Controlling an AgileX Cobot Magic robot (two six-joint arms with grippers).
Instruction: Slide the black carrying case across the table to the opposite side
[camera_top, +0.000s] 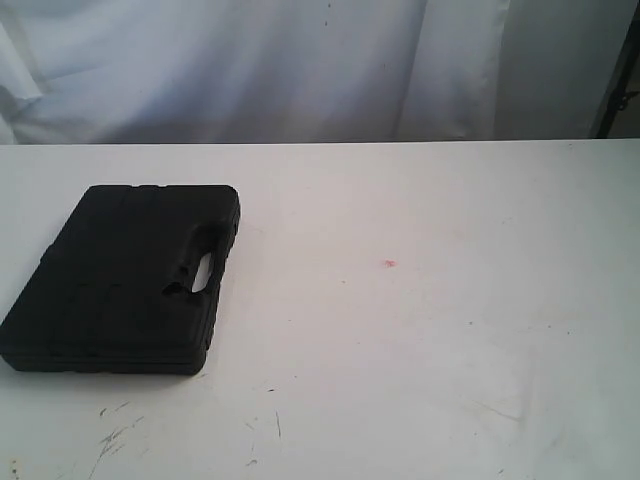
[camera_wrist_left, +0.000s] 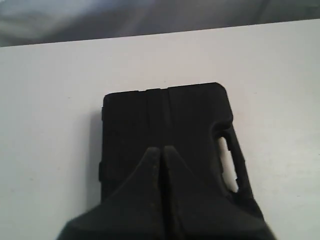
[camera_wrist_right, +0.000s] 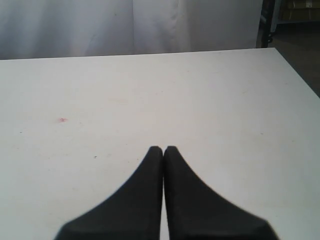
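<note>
The black case (camera_top: 125, 278) lies flat on the left part of the white table (camera_top: 430, 330), its handle with the oval slot (camera_top: 202, 271) turned toward the table's middle. Neither arm shows in the exterior view. In the left wrist view the case (camera_wrist_left: 170, 122) fills the middle, and my left gripper (camera_wrist_left: 161, 150) is held high in front of it, shut with nothing between the fingers. The tips do not touch the lid. My right gripper (camera_wrist_right: 163, 149) is shut and empty over bare table (camera_wrist_right: 225, 110), away from the case.
A small pink spot (camera_top: 389, 264) marks the table's middle, also seen as the pink spot (camera_wrist_right: 62, 120) in the right wrist view. Dark scuff marks (camera_top: 115, 435) lie near the front left edge. A white curtain (camera_top: 300, 60) hangs behind the table's far edge.
</note>
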